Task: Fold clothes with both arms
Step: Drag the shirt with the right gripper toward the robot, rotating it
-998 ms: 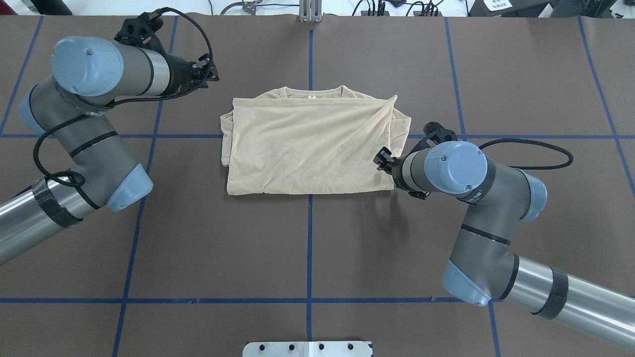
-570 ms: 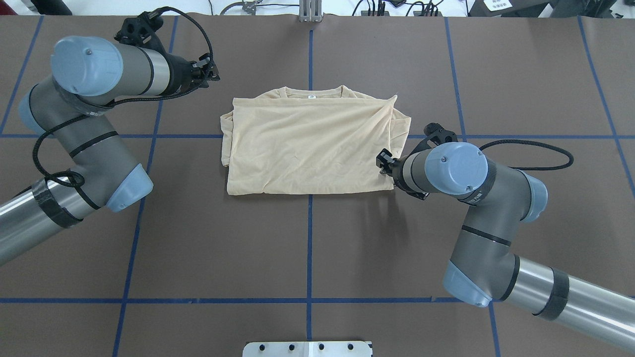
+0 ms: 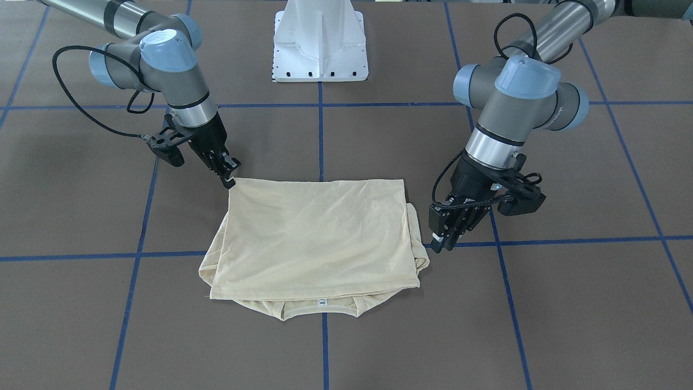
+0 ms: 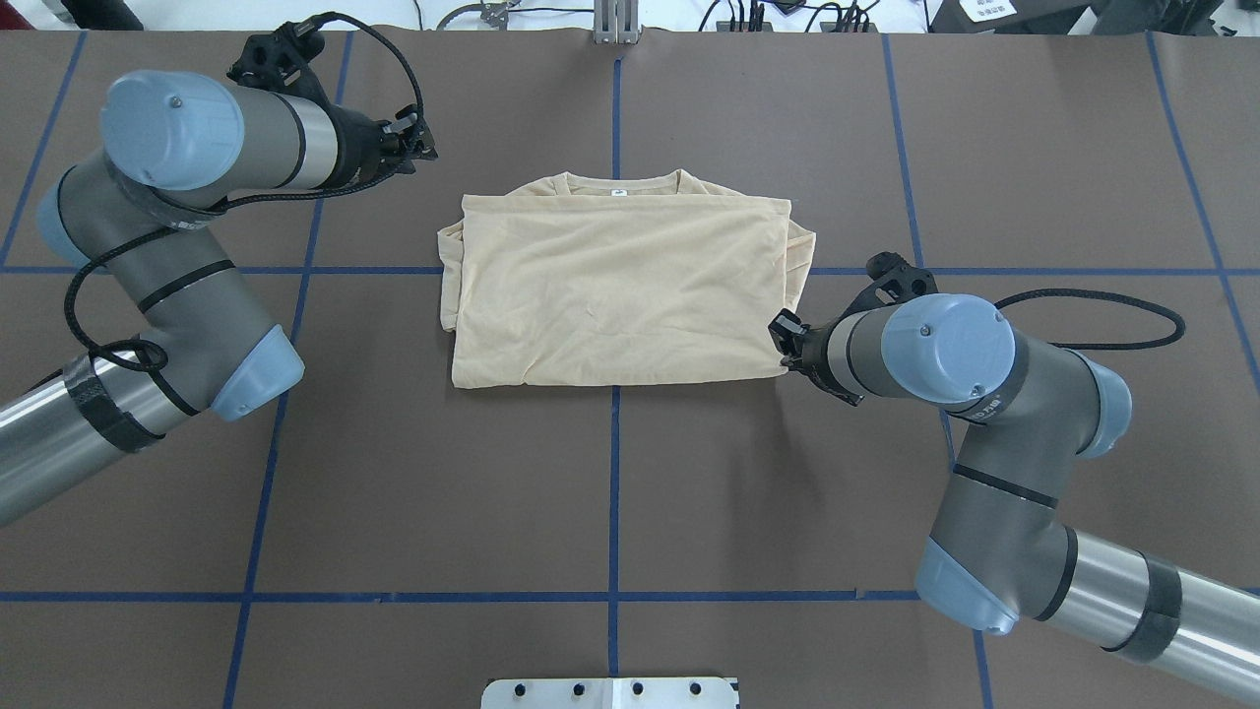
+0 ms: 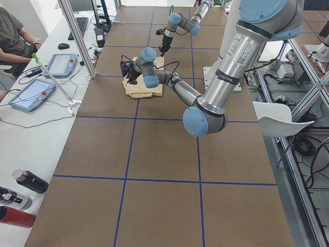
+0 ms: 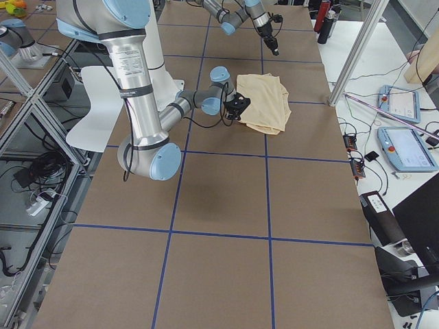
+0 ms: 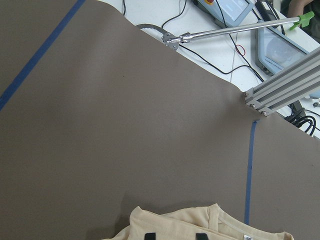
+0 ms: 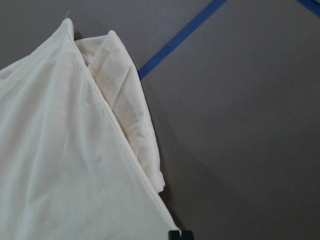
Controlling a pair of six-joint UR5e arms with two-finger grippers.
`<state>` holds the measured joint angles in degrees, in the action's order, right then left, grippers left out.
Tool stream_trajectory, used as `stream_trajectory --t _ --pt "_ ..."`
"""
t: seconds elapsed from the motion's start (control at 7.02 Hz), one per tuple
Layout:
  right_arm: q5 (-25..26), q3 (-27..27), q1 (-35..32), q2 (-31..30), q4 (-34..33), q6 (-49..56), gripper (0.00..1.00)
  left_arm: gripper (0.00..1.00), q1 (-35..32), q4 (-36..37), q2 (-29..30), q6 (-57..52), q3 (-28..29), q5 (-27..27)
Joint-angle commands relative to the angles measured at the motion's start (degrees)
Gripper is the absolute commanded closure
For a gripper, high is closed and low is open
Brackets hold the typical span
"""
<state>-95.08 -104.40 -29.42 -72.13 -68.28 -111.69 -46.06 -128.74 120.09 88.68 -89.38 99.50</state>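
At the near right corner of the folded cream T-shirt (image 4: 610, 286), the right claw (image 3: 231, 180) rests pressed together; whether cloth is caught in it cannot be told. The T-shirt lies flat on the table (image 4: 610, 492), its neck label (image 4: 619, 193) at the far edge. Off its far left corner, the left claw (image 3: 439, 245) hangs spread, holding nothing.

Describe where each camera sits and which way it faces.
Front-facing: across the table, facing the base; left arm, right arm show.
Overhead: above the base's side, looking forward and down; both arms.
Left side: table's left end; left arm nearest.
Right side: table's right end; right arm nearest.
Left wrist: shirt collar; own fingertips.
Right wrist: shirt edge; own fingertip.
All six share the shirt.
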Motion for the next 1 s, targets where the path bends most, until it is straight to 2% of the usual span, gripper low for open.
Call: stream_trajectory --t 0.0,0.14,0.29,0.57,0.86 --pt "0.1 -9.0 2.6 -0.6 -10.1 -1.1 1.00 0.62 0.0 0.0 0.1 0.0 0.0 0.2" --pt "0.2 -12.5 4.4 -0.6 -14.6 -3.1 1.00 0.62 0.1 0.0 0.0 0.0 0.1 0.3" --pt "0.1 -12.8 6.9 -0.7 -15.0 -5.8 1.00 0.62 0.1 0.0 0.0 -0.1 0.2 0.3" --pt "-0.3 -20.6 13.9 -6.6 -15.1 -9.4 1.00 0.62 0.1 0.0 0.0 -0.1 0.2 0.5" --pt "-0.4 -22.8 21.8 -7.6 -16.0 -14.2 1.00 0.62 0.3 0.2 0.1 0.0 -1.0 0.8"
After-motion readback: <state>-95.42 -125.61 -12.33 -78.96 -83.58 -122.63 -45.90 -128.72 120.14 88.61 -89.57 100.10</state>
